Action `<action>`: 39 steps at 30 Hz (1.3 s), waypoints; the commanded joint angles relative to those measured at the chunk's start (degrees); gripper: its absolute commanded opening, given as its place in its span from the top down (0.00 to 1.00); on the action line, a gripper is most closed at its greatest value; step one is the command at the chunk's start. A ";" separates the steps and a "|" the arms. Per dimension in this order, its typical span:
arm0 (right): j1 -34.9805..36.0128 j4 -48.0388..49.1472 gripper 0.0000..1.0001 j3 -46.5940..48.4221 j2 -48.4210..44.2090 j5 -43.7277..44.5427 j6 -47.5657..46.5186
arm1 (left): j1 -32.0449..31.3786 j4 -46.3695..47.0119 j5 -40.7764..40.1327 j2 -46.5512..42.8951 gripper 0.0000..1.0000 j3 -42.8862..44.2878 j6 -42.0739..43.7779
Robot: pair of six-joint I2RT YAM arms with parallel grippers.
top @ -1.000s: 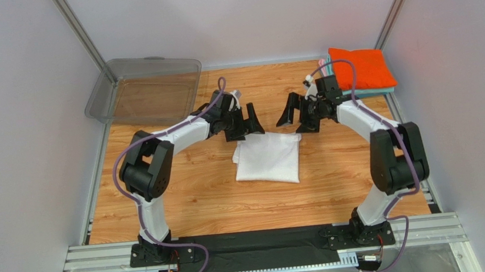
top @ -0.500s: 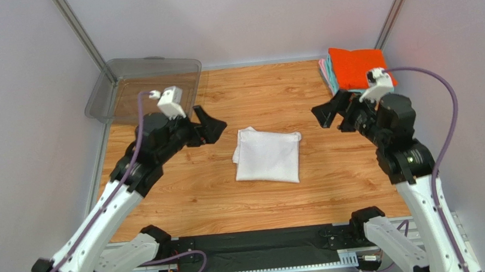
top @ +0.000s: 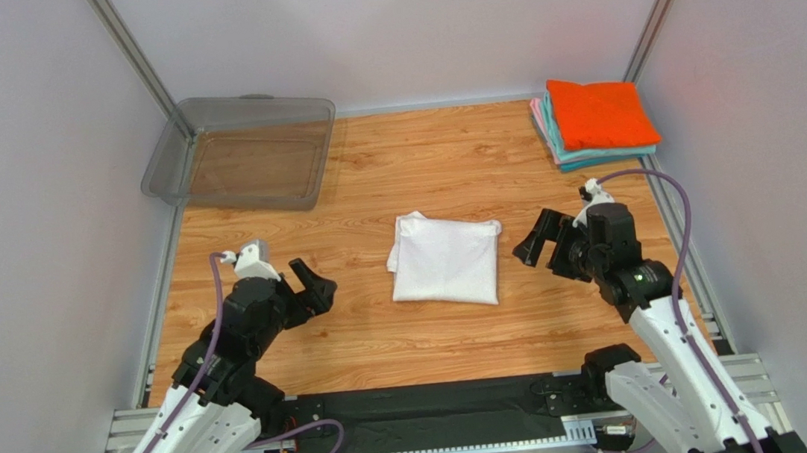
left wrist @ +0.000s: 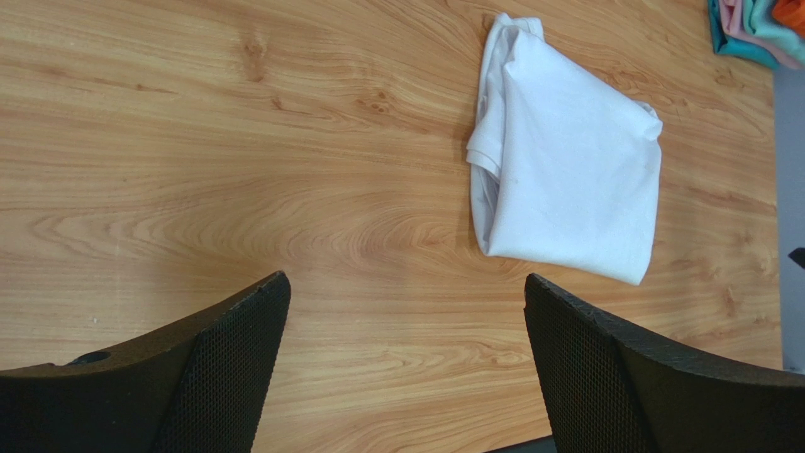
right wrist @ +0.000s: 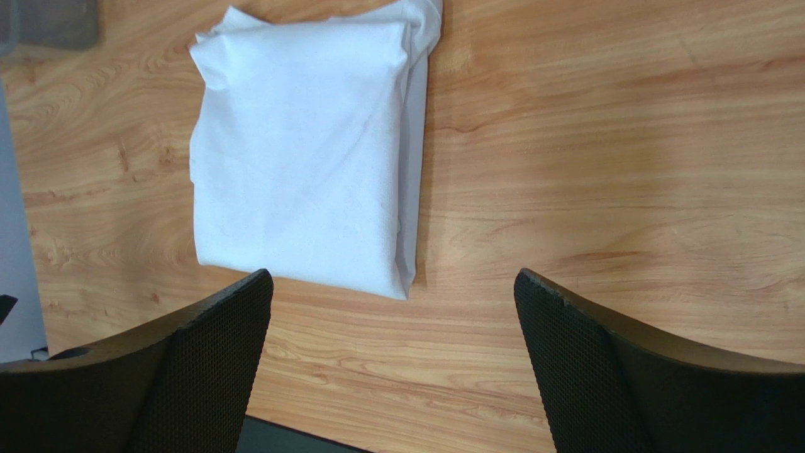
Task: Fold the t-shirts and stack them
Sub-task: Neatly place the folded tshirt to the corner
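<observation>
Both wide open, nothing held

The left end effector [top: 311, 289] is spread wide and empty. The right end effector [top: 537, 244] is spread and empty too. Between them, the folded white t-shirt [top: 445, 259] lies on the bench [top: 424, 162]. An orange shirt [top: 599, 113] tops the far-right pile [top: 592, 155].

We read this as a robot lab test cell, not a home. Plain pale walls [top: 25, 221] box in a wood-grain table [top: 363, 332] on 3 sides, w/ bare metal posts [top: 137, 58] in the upper corners. At the btm of the frame, 2 robot arms [top: 209, 365] sit bolted to an aluminium rail [top: 464, 434], w/ purple cables [top: 216, 282] hanging loose.
</observation>
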 commanded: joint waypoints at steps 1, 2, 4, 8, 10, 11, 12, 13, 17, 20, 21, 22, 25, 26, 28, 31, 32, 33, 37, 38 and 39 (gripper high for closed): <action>0.74 7.11 0.00 -1.07 6.24 -4.08 2.26 | -0.16 -1.93 -2.21 -1.12 0.00 -0.44 -1.44; 1.26 7.90 0.00 -0.99 7.84 -3.21 2.17 | -0.16 -1.84 -2.12 -1.47 0.00 -0.70 -1.18; 3.45 9.22 0.00 -0.02 12.57 -1.45 1.91 | -0.16 -1.23 -1.51 -2.09 0.00 -1.50 -0.39; 6.89 12.38 0.03 2.26 20.49 3.29 1.99 | -0.25 -0.26 -0.79 -3.67 0.00 -2.81 -1.25; 8.12 14.14 0.07 4.19 25.40 4.17 2.08 | -0.25 -0.79 -2.28 -4.72 0.00 -3.69 -2.31; 8.39 14.67 0.11 4.81 27.00 5.05 2.17 | -0.25 -1.05 -3.34 -5.16 0.00 -3.96 -3.62; 8.74 15.54 0.11 5.42 28.49 5.93 2.17 | -0.16 -1.14 -3.78 -6.04 0.00 -4.66 -3.89; 9.61 15.99 0.13 6.47 31.21 6.98 2.17 | -0.16 -1.05 -3.87 -6.65 0.00 -4.92 -4.25; 12.16 17.39 0.21 8.76 38.51 9.71 2.35 | -0.16 -1.32 -4.14 -8.59 0.00 -5.98 -4.51; 13.39 17.92 0.22 10.00 41.33 11.91 2.87 | -0.16 -1.32 -4.05 -9.30 0.00 -6.24 -4.69; 13.75 18.27 0.22 10.26 42.21 12.26 3.05 | -0.25 -1.40 -4.05 -9.38 0.00 -6.16 -4.60; 14.45 18.36 0.23 10.53 43.96 12.44 3.22 | -0.16 -1.40 -4.14 -9.38 0.00 -6.16 -4.34; 15.76 18.36 0.24 11.76 46.87 13.49 3.40 | -0.16 -1.40 -4.23 -9.12 0.00 -5.89 -4.25; 16.12 18.36 0.26 12.02 47.49 13.75 3.40 | -0.25 -1.40 -4.23 -9.12 0.00 -5.98 -4.25; 17.44 18.36 0.27 12.81 49.16 14.98 3.23 | -0.16 -1.58 -4.23 -9.03 0.00 -5.98 -4.25; 18.67 17.84 0.34 14.13 51.35 16.39 2.70 | -0.16 -1.84 -4.40 -8.95 0.00 -5.89 -4.42; 18.85 17.58 0.35 14.57 52.14 16.74 2.61 | -0.16 -2.10 -4.58 -8.94 0.00 -5.98 -4.34; 19.11 17.49 0.35 15.27 53.46 17.18 2.52 | -0.16 -2.19 -4.66 -8.94 0.00 -5.98 -4.34; 20.42 17.31 0.46 17.46 57.06 19.37 1.82 | -0.25 -2.46 -5.19 -8.94 0.00 -5.81 -4.51; 20.78 17.22 0.57 17.99 57.86 19.90 1.65 | -0.16 -2.55 -5.28 -8.94 0.00 -5.81 -4.51; 21.30 17.13 0.61 18.61 58.65 20.52 1.21 | -0.16 -2.63 -5.45 -8.94 0.00 -5.72 -4.43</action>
